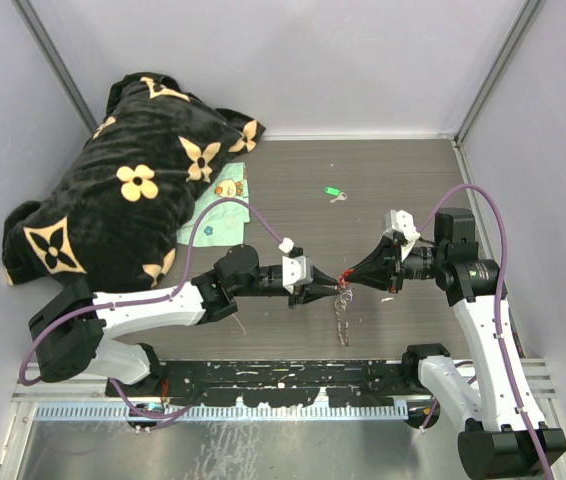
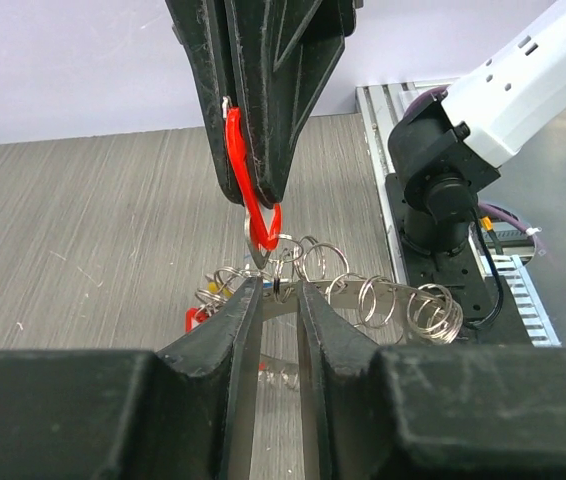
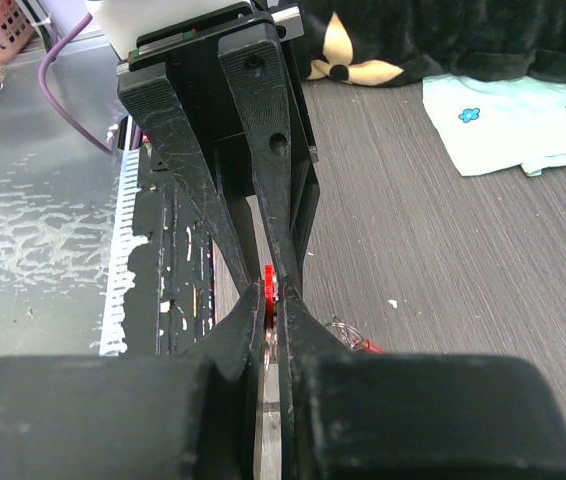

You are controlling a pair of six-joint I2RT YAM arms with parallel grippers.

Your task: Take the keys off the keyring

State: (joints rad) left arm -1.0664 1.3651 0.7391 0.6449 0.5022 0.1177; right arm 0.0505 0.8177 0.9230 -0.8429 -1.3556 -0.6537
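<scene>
Above the middle of the dark wood-grain bench (image 1: 403, 190), the left arm (image 1: 163, 300) and the right arm (image 1: 488, 330) meet tip to tip. The keyring (image 2: 403, 300), a string of silver wire loops, hangs between and below them and trails down toward the near edge in the overhead view. The right jaws are clenched on the red-tagged key (image 2: 253, 190), pinching the red plastic flat between their tips, so that the tag runs down out of them and the metal end reaches the loops. The left jaws stand nearly closed, with only a narrow gap. In the left wrist view one small loop of the keyring sits in that gap, so they seem to be grasping the keyring just beside the red tag. More loops bunch to the left of those tips, with small bits of yellow and red tag among them, too tangled to count. A green-tagged key (image 1: 332, 191) lies by itself on the bench, well apart from the arms, toward the far wall. A black blanket (image 1: 133, 190) with cream flower shapes is heaped in the far left corner. A pale printed cloth (image 1: 225, 215) lies partly under the blanket's edge.
</scene>
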